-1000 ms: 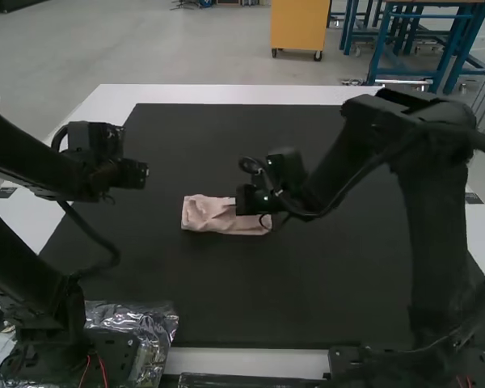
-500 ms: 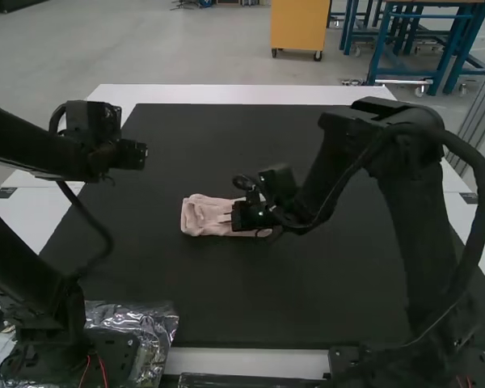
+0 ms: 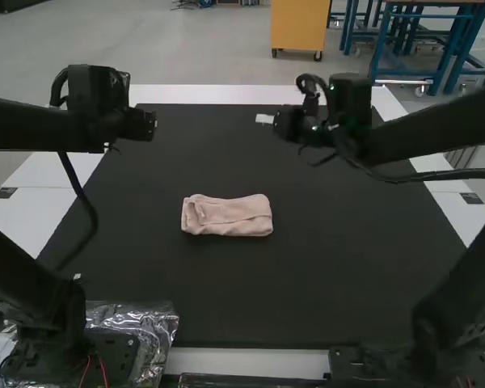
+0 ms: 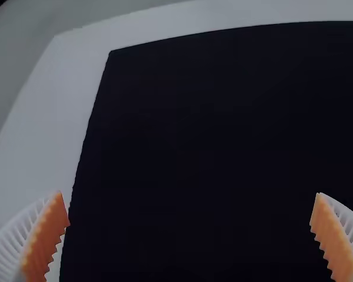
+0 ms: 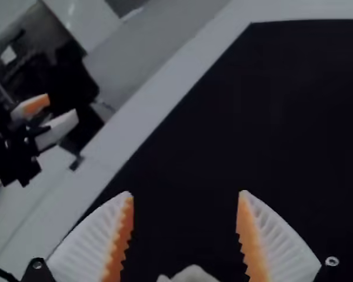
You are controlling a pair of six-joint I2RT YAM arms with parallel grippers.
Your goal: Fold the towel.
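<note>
Pink cloth marks your towel, folded into a flat, compact oblong with several layers showing along its top and at one end. You'll find it a little left of the middle of the black mat, its long sides running left to right. Around the mat you can see the white table.

Beyond the towel and to its right, your right gripper hangs over the far part of the mat, well apart from the cloth. From its own wrist view, you have the right gripper standing open, the mat showing between its orange pads.

Your left gripper is beyond the towel and to its left, near the mat's left edge. The left wrist view gives you its ribbed white fingers spread wide.

Nearer you, crinkled clear plastic lies beside the base of the left arm.
</note>
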